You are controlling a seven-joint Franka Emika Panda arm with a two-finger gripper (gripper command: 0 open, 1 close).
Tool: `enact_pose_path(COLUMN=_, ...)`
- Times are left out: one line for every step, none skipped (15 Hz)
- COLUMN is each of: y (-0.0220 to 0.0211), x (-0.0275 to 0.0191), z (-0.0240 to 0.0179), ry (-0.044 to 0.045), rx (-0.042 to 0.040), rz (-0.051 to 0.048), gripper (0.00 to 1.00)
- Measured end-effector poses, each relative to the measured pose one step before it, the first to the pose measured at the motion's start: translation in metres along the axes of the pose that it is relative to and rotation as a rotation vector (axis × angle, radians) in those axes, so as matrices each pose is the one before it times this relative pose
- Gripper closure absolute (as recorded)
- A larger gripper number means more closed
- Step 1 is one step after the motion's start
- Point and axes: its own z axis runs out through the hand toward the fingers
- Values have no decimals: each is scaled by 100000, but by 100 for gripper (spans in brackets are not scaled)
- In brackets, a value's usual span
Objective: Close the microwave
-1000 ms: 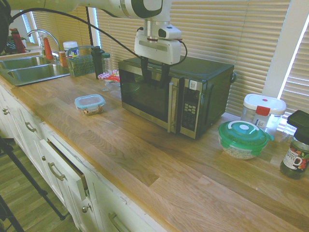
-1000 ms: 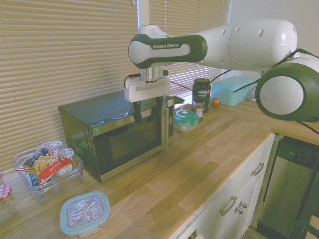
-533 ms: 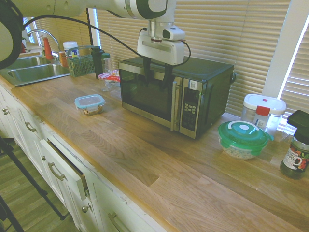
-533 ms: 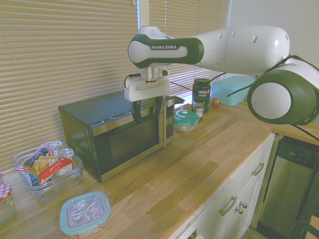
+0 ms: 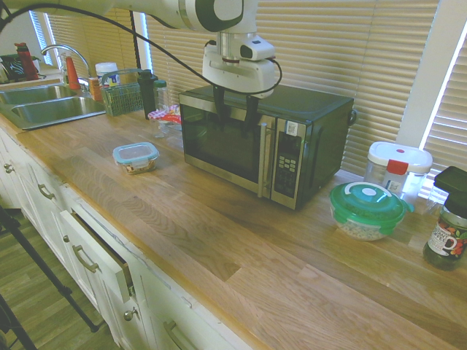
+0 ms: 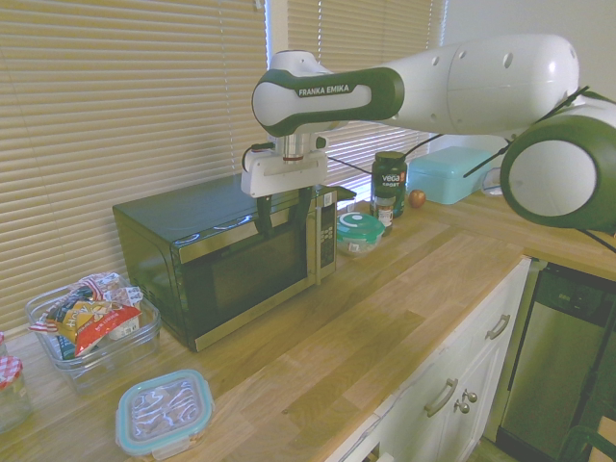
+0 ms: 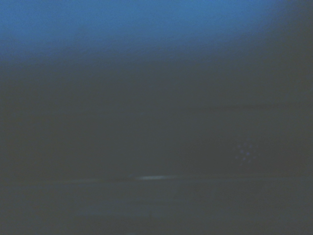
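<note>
The microwave (image 5: pixel 266 142) is being shown at the back edge of the worktop (image 5: pixel 219 240), door flush with the front: closing is judged done, only retreat left. A second ago the door was being pushed in, slightly ajar. The gripper (image 5: pixel 233 109), fingers spread, is being held at the door's top edge.

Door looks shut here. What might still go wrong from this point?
The gripper has its open fingers against the top of the microwave door, so pushing further may shove the whole oven back toward the blinds. Pulling away sideways may catch the handle.
</note>
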Motion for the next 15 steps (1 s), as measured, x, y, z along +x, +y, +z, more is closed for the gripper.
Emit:
enact_pose_path(y=131, x=-1063, z=-422, ry=400, rx=590, rz=-978, gripper=0)
enact_pose_path(y=259, x=-1075, z=-164, ry=59, rx=201, rz=-815, gripper=0)
enact_pose_path(y=541, x=-753, z=189, ry=-194, rx=-191, rz=-177, gripper=0)
enact_pose_path(y=725, x=-493, z=530, ry=-158, rx=-278, rz=277, gripper=0)
enact_pose_path(y=795, x=-410, z=778, ry=-186, rx=-350, rz=250, gripper=0)
enact_pose_path(y=862, x=-415, z=805, ry=-257, rx=-435, rz=66, gripper=0)
enact_pose_path(y=840, x=-520, z=692, ry=-255, rx=-341, rz=-115, gripper=0)
enact_pose_path(y=835, x=-679, z=489, ry=-231, rx=-216, rz=-208, gripper=0)
enact_pose_path(y=811, x=-816, z=315, ry=-63, rx=12, rz=-346, gripper=0)
enact_pose_path(y=854, x=-886, z=244, ry=116, rx=199, rz=-395, gripper=0)
enact_pose_path(y=920, x=-965, z=248, ry=99, rx=186, rz=-427, gripper=0)
enact_pose_path(y=978, x=-959, z=305, ry=15, rx=93, rz=-479, gripper=0)
enact_pose_path(y=1068, x=-1040, z=336, ry=-86, rx=-2, rz=-548, gripper=0)
enact_pose_path(y=1082, x=-1072, z=319, ry=-190, rx=-91, rz=-511, gripper=0)
enact_pose_path(y=1110, x=-1086, z=411, ry=-81, rx=15, rz=-426, gripper=0)
